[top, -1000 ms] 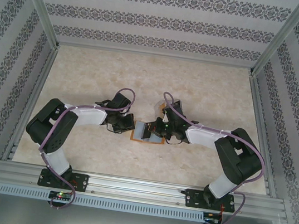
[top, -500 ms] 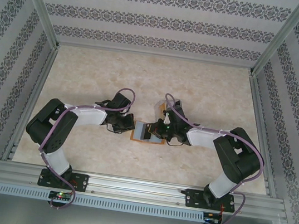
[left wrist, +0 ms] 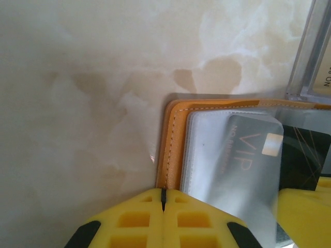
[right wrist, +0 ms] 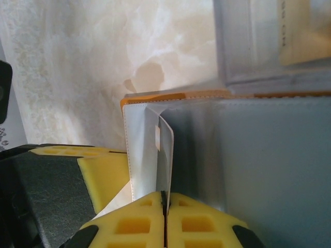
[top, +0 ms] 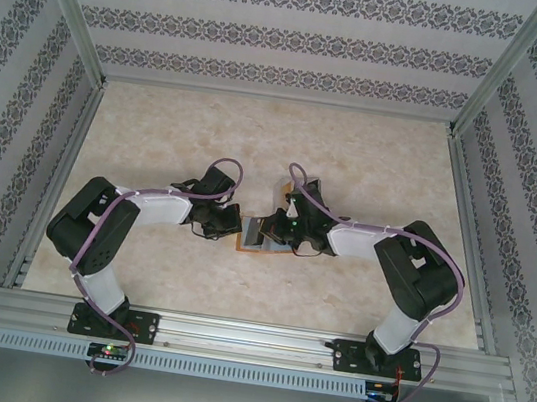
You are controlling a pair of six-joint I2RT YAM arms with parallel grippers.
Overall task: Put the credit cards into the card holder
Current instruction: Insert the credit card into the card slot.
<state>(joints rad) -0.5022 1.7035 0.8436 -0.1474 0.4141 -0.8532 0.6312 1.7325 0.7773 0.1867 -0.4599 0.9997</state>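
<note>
1. The card holder [left wrist: 173, 144] is laid open at mid-table, and the left gripper [left wrist: 163, 204] is pressed together at its left edge.
2. A grey card [left wrist: 248, 155] is seen partly pocketed, apparently pinched by the right gripper [right wrist: 164, 206].
3. An orange-yellow card [right wrist: 305, 46] is yet to be taken from the clear box [left wrist: 310, 57] beyond.

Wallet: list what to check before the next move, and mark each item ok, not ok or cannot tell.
1. Wallet lies open on the table, sleeves up: ok.
2. Left claw is shut at the wallet's near edge: ok. Whether it grips the wallet: cannot tell.
3. Right claw is shut on the grey card: ok.
4. Grey card lines up square with its clear sleeve: not ok, it sits tilted.
5. Grey card is fully seated in the sleeve: cannot tell.
6. Clear box stands free of the wallet's far edge: cannot tell, it sits right beside it.
</note>
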